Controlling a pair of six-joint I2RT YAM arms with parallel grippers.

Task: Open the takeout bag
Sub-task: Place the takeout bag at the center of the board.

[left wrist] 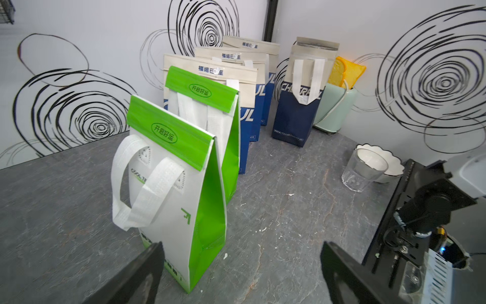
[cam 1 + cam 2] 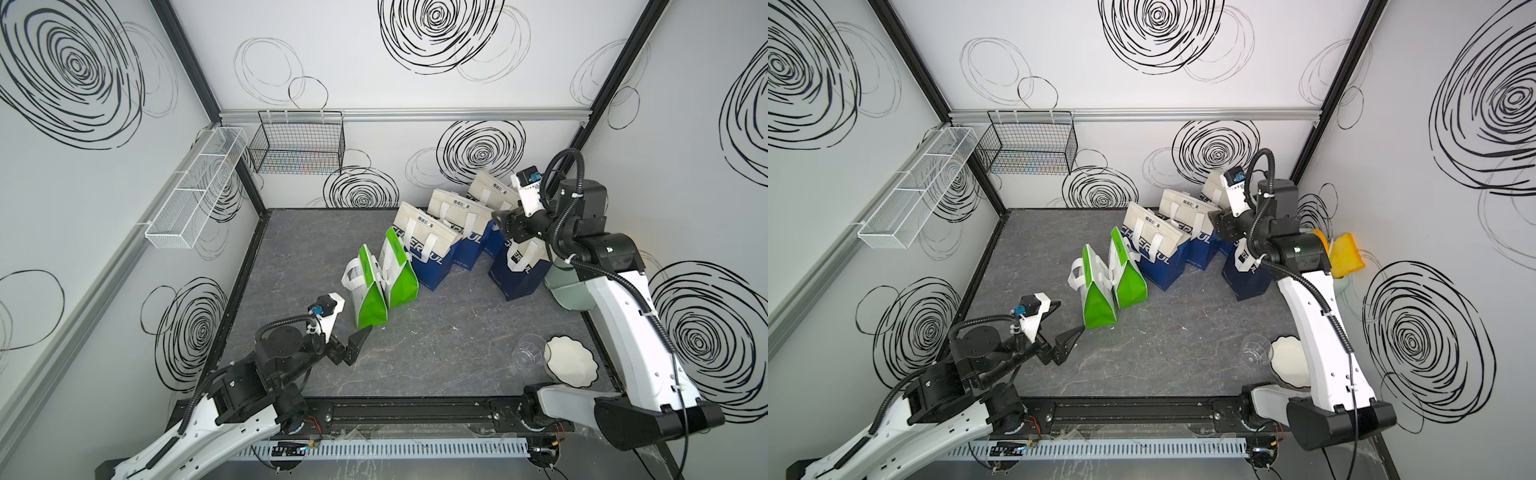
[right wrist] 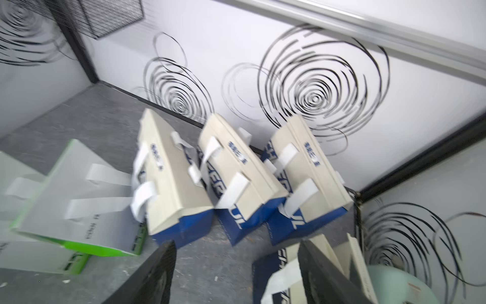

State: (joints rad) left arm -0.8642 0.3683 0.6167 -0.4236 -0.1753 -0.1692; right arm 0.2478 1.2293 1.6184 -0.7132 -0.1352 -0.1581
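- The navy takeout bag (image 1: 295,118), boxy, with its cream flap upright and a white woven handle, stands far right on the grey marbled surface (image 2: 436,340).
- The right gripper (image 3: 236,243) hangs over its top, fingers apart, empty; the wrist view is blurred.
- The left gripper (image 1: 242,246) gapes wide, empty, near a glossy green-white bag (image 1: 184,210).
- The right arm (image 2: 623,311) partly hides the navy takeout bag from above.

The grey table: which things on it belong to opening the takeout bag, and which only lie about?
For the job: lone navy-and-cream takeout bag; right gripper, jaws apart.
Lying about: three more navy-and-cream bags; two green-and-white bags; clear glass tumbler; white scalloped bowl; mint-green container.
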